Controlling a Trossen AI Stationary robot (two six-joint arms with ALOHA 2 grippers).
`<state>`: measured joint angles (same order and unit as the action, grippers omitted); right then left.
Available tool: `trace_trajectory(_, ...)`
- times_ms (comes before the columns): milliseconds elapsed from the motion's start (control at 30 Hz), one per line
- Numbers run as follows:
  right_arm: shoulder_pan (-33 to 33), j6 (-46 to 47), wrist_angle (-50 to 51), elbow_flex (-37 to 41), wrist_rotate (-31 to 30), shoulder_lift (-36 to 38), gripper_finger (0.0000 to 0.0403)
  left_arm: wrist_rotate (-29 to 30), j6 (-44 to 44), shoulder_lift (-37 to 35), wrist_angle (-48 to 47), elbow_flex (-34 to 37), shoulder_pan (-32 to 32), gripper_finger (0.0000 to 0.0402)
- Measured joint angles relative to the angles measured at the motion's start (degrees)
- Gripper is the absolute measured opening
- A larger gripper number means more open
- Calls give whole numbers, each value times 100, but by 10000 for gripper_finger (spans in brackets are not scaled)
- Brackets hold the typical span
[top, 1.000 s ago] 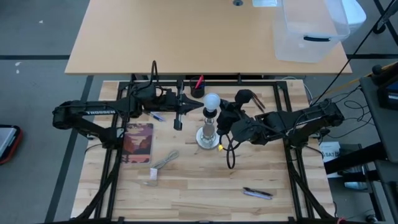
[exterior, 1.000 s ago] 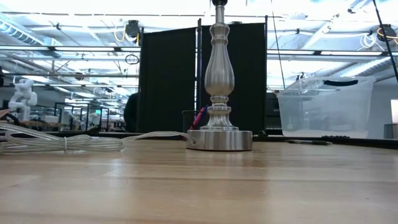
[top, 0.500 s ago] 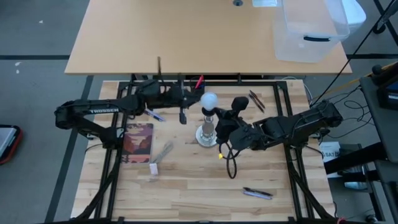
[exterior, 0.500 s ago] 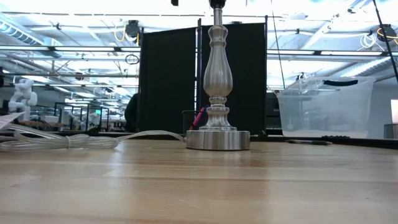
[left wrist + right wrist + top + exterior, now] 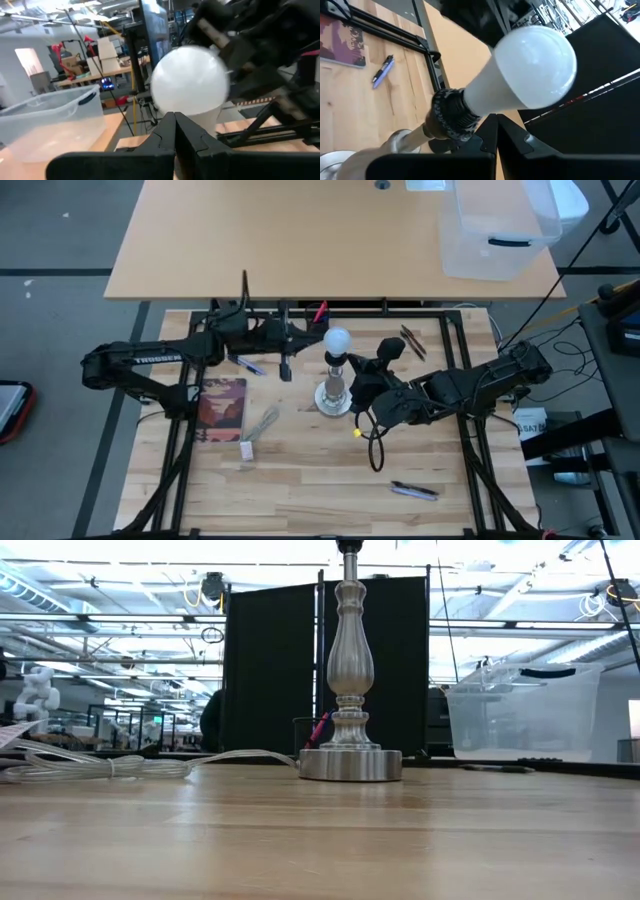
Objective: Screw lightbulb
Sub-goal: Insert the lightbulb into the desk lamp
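The frosted white lightbulb (image 5: 338, 340) sits upright in the black socket collar (image 5: 449, 120) on top of the silvery stand (image 5: 350, 670). The stand rests on its round disc foot (image 5: 350, 765) at the table's middle. My left gripper (image 5: 314, 340) is shut, level with the bulb on its left side; the bulb shows large in its wrist view (image 5: 190, 82). My right gripper (image 5: 354, 369) is shut, close to the right of the bulb's neck and the collar; the bulb also shows in its wrist view (image 5: 530, 70). My left gripper's shut fingertips (image 5: 175, 120) stand right in front of the bulb's lower neck (image 5: 206, 117), coming level from the table's left; I cannot tell whether they touch it. My right gripper's shut fingertips (image 5: 495, 122) lie just beside the socket collar, below the bulb's neck (image 5: 480, 95); I cannot tell whether they touch.
A white cord with a plug (image 5: 260, 432) lies left of the foot and runs across the low view (image 5: 110, 768). A book (image 5: 222, 408), a blue pen (image 5: 250, 367), a pen (image 5: 413, 490), a cup with a red pen (image 5: 319, 315) and a clear bin (image 5: 495, 230) are around.
My left gripper went toward the table's far edge and the bulb, then drew back a little to the left. My right gripper shifted slightly toward the near edge. The stand slid a little to the left, and the cord and plug shifted with it.
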<state>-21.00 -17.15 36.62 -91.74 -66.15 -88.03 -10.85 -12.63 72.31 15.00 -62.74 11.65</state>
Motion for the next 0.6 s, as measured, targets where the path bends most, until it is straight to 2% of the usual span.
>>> trace_trajectory(300,192,-155,-7,0,-544,5,0,-237,-139,-212,-95,-4,-185,0)
trace_trajectory(600,520,-1028,-595,2,-541,6,0,-254,-161,45,135,-4,-359,0)
